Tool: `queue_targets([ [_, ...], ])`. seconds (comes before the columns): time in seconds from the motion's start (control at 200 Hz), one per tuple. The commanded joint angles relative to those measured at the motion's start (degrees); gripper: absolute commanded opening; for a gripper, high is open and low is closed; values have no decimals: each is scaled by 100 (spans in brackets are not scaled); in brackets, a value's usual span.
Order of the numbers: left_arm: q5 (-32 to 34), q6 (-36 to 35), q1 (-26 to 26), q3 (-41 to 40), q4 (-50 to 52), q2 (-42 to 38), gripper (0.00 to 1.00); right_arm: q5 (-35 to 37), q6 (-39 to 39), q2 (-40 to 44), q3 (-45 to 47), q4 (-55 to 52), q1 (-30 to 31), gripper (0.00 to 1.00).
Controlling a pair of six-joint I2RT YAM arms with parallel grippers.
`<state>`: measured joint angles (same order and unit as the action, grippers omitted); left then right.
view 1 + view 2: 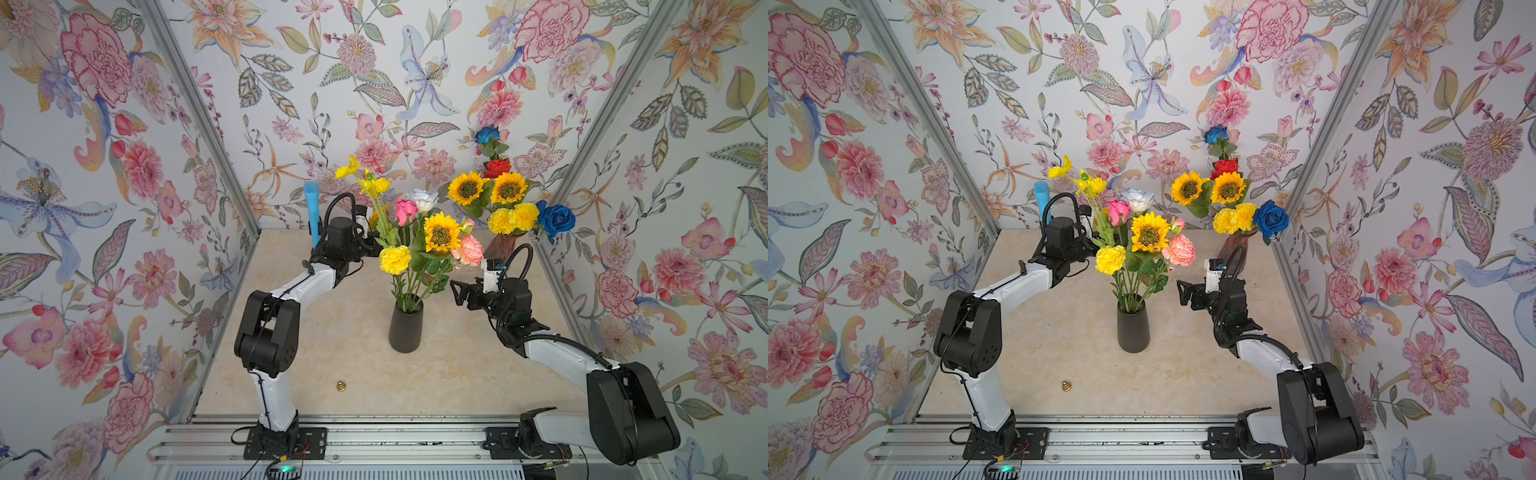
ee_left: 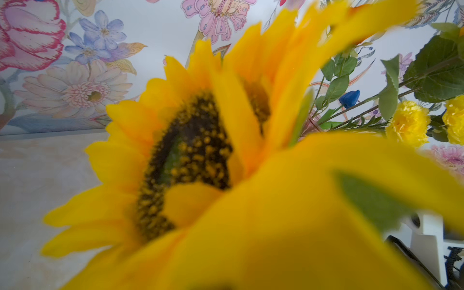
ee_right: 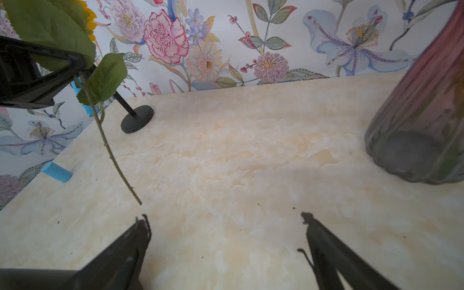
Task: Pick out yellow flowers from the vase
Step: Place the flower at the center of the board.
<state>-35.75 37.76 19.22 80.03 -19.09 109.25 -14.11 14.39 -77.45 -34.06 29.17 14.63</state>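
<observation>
Sunflower stem (image 3: 110,153) being pinched by left hand (image 3: 82,69), hanging steeply above bench (image 3: 251,150), free end nearest right hand (image 3: 226,218), being held spread; ribbed pink vase (image 3: 421,100) standing nearer right hand.

Left arm (image 1: 299,286) raised, jaws closed; right arm (image 1: 557,353) low, jaws wide apart.

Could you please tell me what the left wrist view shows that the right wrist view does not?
Left wrist only: a sunflower's dark centre, yellow pompoms, a blue rose. Right wrist only: the open right hand, a bare stem hanging from the shut left hand, a glass vase. Both: the table and floral wall.
</observation>
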Motion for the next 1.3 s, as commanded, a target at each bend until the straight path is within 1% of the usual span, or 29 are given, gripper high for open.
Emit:
queue_targets([
  [0.0,-532,670,-49,15,-954,246,0,-865,98,-267,-285,248,-28,98],
  [0.08,-626,892,-46,-30,-1245,342,0,-1207,112,-444,-433,382,16,95],
  [0.245,-706,1034,-41,-70,-1447,420,0,-1416,0,-888,-811,388,123,87],
  [0.4,-922,1450,-32,-276,-1962,471,0,-1640,60,-1284,-964,672,181,80],
  [0.535,-1071,1759,-8,-398,-2396,596,0,-1826,99,-1513,-1036,811,280,76],
  [0.625,-1111,1820,51,-399,-2508,691,0,-1809,66,-1592,-1107,794,349,75],
  [0.721,-1212,2020,115,-383,-2763,803,0,-1856,63,-1696,-1221,766,365,71],
  [0.801,-1311,2266,164,-361,-3050,894,0,-1867,81,-1787,-1286,784,387,70],
  [0.911,-1327,2340,205,-368,-3130,929,0,-1902,123,-1903,-1354,865,415,68],
  [1.021,-1365,2521,261,-368,-3346,979,0,-2077,213,-2062,-1392,1019,465,65],
  [1.296,-1372,2564,380,-320,-3355,1028,0,-2088,232,-2383,-1488,1119,670,59],
])
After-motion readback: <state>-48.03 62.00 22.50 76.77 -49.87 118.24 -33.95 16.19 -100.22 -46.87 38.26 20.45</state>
